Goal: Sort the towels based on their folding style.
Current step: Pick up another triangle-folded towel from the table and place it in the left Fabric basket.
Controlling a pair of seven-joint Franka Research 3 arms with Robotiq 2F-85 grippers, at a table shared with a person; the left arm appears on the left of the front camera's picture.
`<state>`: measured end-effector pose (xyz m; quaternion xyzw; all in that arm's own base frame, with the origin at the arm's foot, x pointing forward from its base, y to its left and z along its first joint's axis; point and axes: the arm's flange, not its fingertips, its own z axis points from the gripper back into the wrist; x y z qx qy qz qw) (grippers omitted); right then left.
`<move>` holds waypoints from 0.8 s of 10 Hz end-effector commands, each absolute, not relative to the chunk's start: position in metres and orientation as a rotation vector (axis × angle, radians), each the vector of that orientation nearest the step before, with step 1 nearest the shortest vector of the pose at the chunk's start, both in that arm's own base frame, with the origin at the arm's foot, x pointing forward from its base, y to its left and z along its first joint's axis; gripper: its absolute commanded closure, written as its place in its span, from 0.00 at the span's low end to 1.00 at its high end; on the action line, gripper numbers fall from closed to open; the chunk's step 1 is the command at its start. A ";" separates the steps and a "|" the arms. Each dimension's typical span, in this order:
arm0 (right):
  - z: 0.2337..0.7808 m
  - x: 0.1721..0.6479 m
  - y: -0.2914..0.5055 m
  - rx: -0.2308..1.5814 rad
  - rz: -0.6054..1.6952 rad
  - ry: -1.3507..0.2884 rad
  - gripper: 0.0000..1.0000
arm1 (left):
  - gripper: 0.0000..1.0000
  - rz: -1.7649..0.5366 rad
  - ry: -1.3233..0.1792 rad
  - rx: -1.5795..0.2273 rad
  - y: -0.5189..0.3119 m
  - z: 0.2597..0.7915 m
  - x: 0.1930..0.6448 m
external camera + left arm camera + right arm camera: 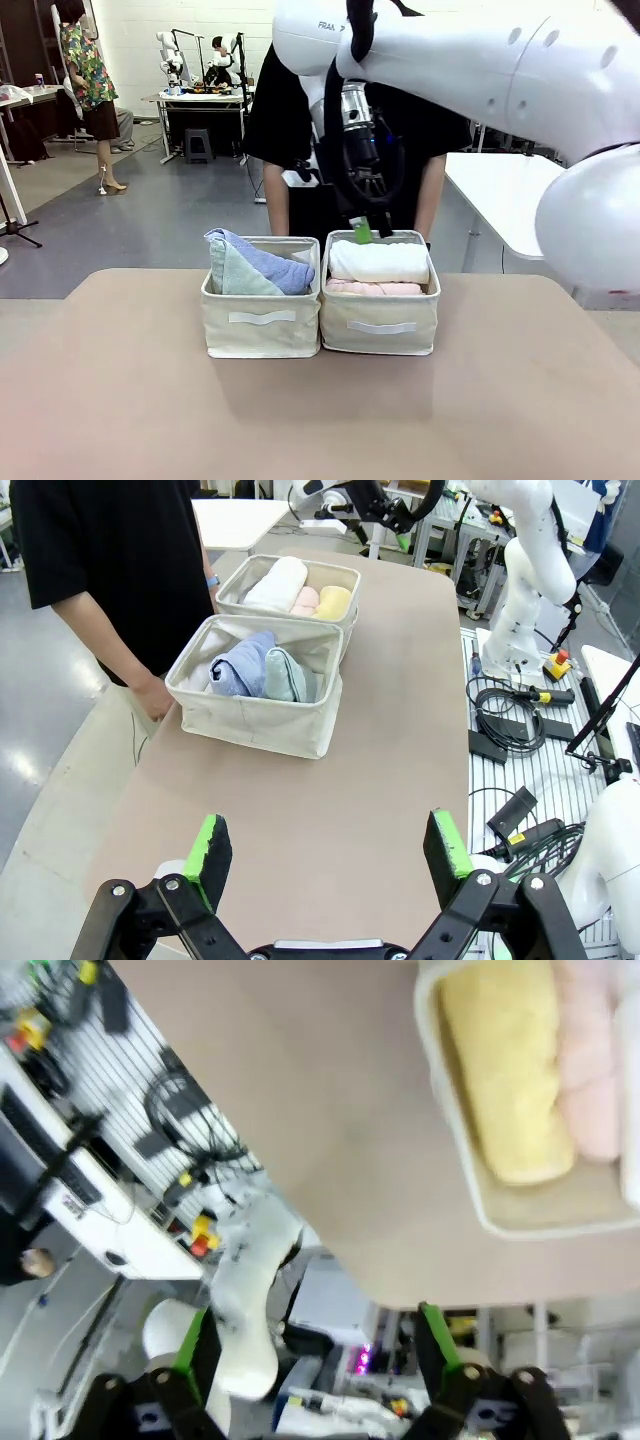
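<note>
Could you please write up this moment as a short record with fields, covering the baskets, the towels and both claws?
left basket: beige basket holding the light blue towel and the pale teal towel, both cone-folded
right basket: beige basket holding rolled towels: white towel, pale pink towel, yellow towel
left claw: open, empty, above bare table
right claw: open, empty, near the right basket
person: standing at the far side, hand near the left basket

Beige table (120, 400), two beige fabric baskets (262, 320) side by side, touching
</note>
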<state>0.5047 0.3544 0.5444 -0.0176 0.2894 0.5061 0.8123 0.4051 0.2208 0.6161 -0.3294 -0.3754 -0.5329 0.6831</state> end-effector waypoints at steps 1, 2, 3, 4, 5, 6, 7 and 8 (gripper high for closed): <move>0.554 0.467 0.311 -0.136 0.930 0.632 0.00 | 0.00 -1.188 -0.842 -0.725 0.218 0.616 0.402; 0.571 0.453 0.279 -0.088 0.902 0.508 0.00 | 0.00 -1.188 -0.842 -0.725 0.218 0.616 0.402; 0.586 0.436 0.253 -0.017 0.959 0.412 0.00 | 0.00 -1.188 -0.842 -0.725 0.218 0.616 0.402; 0.597 0.420 0.226 0.000 0.950 0.337 0.00 | 0.00 -1.188 -0.842 -0.725 0.218 0.616 0.402; 0.606 0.409 0.196 0.030 0.946 0.268 0.00 | 0.00 -1.188 -0.842 -0.725 0.218 0.616 0.402; 0.610 0.400 0.158 0.089 0.959 0.200 0.00 | 0.00 -1.188 -0.842 -0.725 0.218 0.616 0.402; 0.611 0.392 0.126 0.128 1.056 0.128 0.00 | 0.00 -1.188 -0.842 -0.725 0.218 0.616 0.402; 0.608 0.388 0.100 0.159 1.103 0.053 0.00 | 0.00 -1.188 -0.842 -0.725 0.218 0.616 0.402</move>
